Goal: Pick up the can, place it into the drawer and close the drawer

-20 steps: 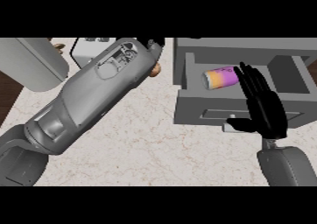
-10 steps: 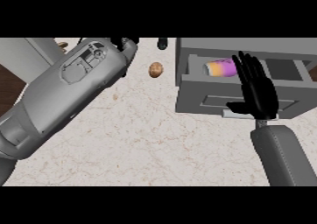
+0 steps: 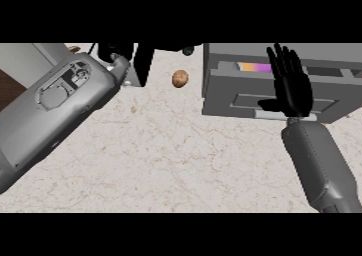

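Inside the grey drawer, at the far right corner of the surface, lies the can. Only a narrow strip of it shows, orange at its left and purple at its right, just behind the drawer's front panel. Its right end is hidden by the fingers of the right hand. The drawer stands a little way out of its cabinet, so that only a thin band of its inside can be seen.

The right hand lies flat across the drawer's front, black, its fingers straight and close together, pointing toward the far edge, with their tips over the cabinet's top. It pinches nothing. Its thumb sticks out to the left over the front panel, and the heel of the hand sits on the pale handle bar at the panel's near edge. The grey right forearm runs from there back to the near right corner of the surface.

Left of the drawer, apart from it, a small brown egg-shaped thing rests on the surface near the far edge. Further left, the broad left forearm crosses the surface's left side on a slant. The left hand is a dark shape at the far edge; whether it is spread or closed cannot be told.
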Robot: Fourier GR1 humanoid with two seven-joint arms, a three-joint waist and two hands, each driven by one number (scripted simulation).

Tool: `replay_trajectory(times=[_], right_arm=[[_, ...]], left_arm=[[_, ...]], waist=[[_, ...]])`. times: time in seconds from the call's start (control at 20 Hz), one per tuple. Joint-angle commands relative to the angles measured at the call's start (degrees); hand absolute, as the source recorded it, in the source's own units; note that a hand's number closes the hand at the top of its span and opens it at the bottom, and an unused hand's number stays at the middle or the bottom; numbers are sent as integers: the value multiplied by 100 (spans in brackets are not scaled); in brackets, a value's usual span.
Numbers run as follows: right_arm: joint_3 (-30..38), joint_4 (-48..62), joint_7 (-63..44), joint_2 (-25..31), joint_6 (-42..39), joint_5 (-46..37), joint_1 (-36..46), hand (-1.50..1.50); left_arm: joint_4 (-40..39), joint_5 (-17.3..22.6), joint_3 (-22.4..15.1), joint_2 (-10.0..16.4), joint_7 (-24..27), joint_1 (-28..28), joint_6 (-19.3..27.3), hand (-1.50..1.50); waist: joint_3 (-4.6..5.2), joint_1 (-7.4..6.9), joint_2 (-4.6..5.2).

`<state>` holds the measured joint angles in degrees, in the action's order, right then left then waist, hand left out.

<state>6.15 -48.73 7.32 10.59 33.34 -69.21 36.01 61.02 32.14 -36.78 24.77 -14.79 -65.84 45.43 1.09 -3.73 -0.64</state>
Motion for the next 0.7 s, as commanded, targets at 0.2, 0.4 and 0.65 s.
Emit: replay_trajectory(times=[0.2, 0.4, 0.65], right_arm=[[399, 1763, -134, -168, 700, -64, 1156, -150], [508, 2432, -128, -141, 975, -155, 1702, -150], [640, 2890, -352, 104, 748, -187, 2414, -150]], left_arm=[[897, -74, 109, 488, -88, 771, -95, -150], [1010, -178, 106, 562, -56, 980, -170, -150], [1270, -293, 90, 521, -76, 1113, -86, -150]], waist=[[-118, -99, 142], [-122, -116, 193], [-122, -188, 223]])
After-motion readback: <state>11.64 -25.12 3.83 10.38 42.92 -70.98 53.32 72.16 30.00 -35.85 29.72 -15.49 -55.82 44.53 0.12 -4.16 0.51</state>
